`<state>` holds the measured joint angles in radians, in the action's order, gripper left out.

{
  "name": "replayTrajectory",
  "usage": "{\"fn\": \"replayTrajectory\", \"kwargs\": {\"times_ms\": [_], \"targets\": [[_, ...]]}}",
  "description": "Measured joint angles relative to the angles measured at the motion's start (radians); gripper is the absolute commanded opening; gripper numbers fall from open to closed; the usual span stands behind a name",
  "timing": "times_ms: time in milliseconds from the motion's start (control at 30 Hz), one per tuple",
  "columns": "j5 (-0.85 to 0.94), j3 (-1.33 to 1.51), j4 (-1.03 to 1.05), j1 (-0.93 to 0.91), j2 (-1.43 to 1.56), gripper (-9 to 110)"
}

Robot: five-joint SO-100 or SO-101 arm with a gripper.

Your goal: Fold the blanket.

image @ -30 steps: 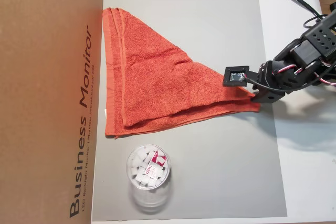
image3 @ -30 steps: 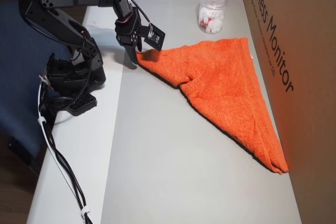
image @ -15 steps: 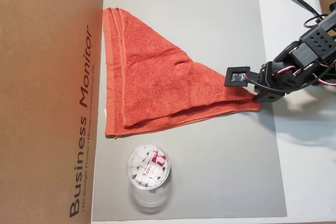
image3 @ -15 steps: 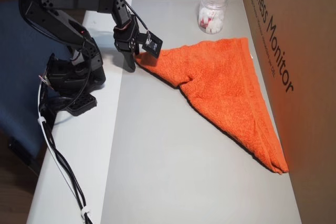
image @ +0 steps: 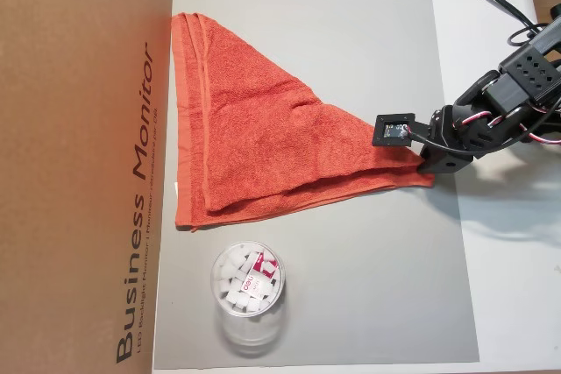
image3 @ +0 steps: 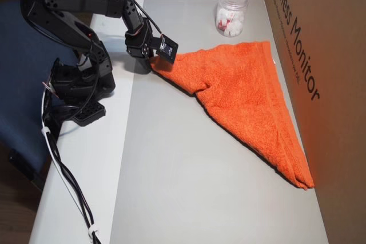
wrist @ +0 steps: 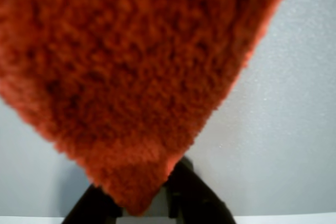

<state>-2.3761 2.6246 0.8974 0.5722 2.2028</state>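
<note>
- Grey mat (image: pixel 351 24) covered the middle of a white table (image: pixel 508 286), with a brown cardboard box (image: pixel 79 164) printed "Business Monitor" standing along one edge of the mat.
- Blanket (image: pixel 263 146), orange-red terry cloth, lay on the mat folded into a triangle; its long hemmed side ran along the box, and its point reached to the mat's opposite edge.
- Black arm (image3: pixel 68 27) stood on the white table beside the mat, bent over and down to that point of the blanket.
- Gripper (image: pixel 428 162) sat low right at the tip of the cloth; in the wrist view the corner of the blanket (wrist: pixel 131 93) ran down between the two dark fingers (wrist: pixel 197 198), which stood either side of it and close in, seemingly pinching it.
- Clear plastic tub (image: pixel 247 291) holding white pieces and a red label stood on the mat near the box, just apart from the blanket's shorter edge.
- Cables (image3: pixel 68 181) trailed from the arm's base across the table.
</note>
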Motion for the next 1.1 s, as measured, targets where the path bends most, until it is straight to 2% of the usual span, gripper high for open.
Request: {"fn": "replayTrajectory", "kwargs": {"times_ms": [467, 1100], "targets": [[0.0, 0.0, 0.005, 0.054, 0.0, 0], [0.0, -0.241, 0.272, 0.115, 0.0, 0]]}}
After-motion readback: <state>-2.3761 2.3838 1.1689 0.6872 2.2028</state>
